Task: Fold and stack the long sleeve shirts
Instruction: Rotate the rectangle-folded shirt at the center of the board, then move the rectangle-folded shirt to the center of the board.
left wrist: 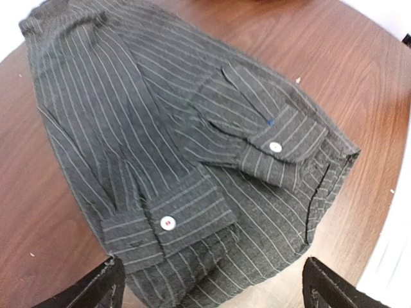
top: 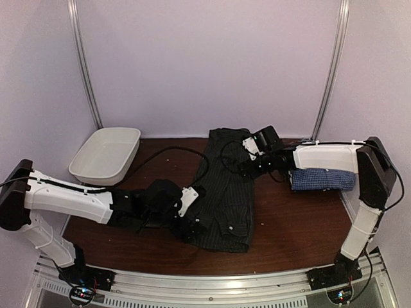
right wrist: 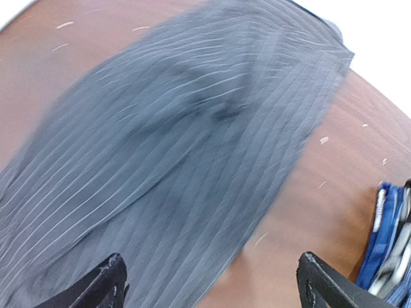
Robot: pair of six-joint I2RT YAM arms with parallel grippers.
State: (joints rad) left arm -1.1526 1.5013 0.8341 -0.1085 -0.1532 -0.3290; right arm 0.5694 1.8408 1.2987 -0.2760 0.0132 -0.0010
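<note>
folding step: the black pinstripe shirt point(top: 228, 192) looks narrowed lengthwise already, so the crosswise fold is probably next.
black shirt: lies in the middle of the counter point(top: 295, 224), running from far to near, with both cuffs point(left wrist: 167, 221) tucked onto the body near its near end.
left hand point(left wrist: 212, 289): fingers spread wide with nothing between them, hovering at the near-left edge of the shirt.
right hand point(right wrist: 212, 282): fingers also apart and empty, over the far end of the shirt.
blue-check shirt point(top: 323, 179): folded and resting on the right side of the counter, apart from the black one.
tub point(top: 131, 144): white, at the far left, not involved.
grip advice: pinch every layer at the corners of one end, sleeve included, so the cuffs do not slide out.
fold advice: lift low, carry that end over the other, and line up the edges before letting go.
risk: the two hands are at opposite ends, so a one-sided pull could skew the bundle.
after: the folded black shirt goes onto the blue-check one.
</note>
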